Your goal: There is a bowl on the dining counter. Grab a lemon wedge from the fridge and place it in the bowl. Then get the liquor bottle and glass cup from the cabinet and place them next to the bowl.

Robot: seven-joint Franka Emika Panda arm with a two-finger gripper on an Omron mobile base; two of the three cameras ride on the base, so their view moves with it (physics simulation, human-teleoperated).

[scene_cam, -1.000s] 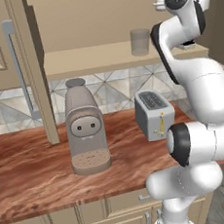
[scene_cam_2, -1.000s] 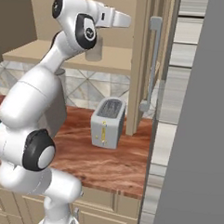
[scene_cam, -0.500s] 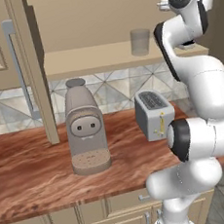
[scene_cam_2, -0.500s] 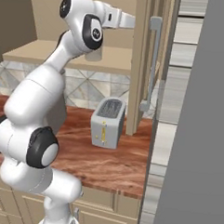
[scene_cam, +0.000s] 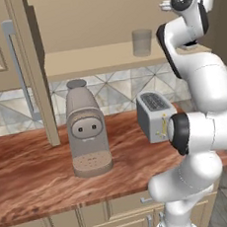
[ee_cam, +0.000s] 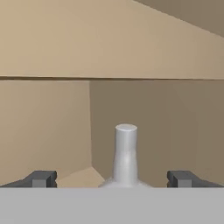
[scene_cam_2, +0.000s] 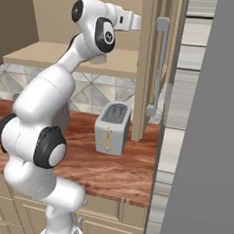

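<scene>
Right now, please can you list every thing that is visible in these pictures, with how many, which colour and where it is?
glass cup: one, clear grey, on the open cabinet shelf, left of the arm's upper part.
liquor bottle: one, pale grey neck, inside the cabinet, straight ahead between the two finger tips in the hand view.
coffee machine: one, grey-brown, on the counter below the shelf.
toaster: one, silver, on the counter, right of the coffee machine.
counter: one, reddish-brown wood pattern.
cabinet doors: two, beige, swung open, one left of the coffee machine and one right of the toaster.
gripper: one, dark finger tips, jaws wide open, holding nothing.
</scene>
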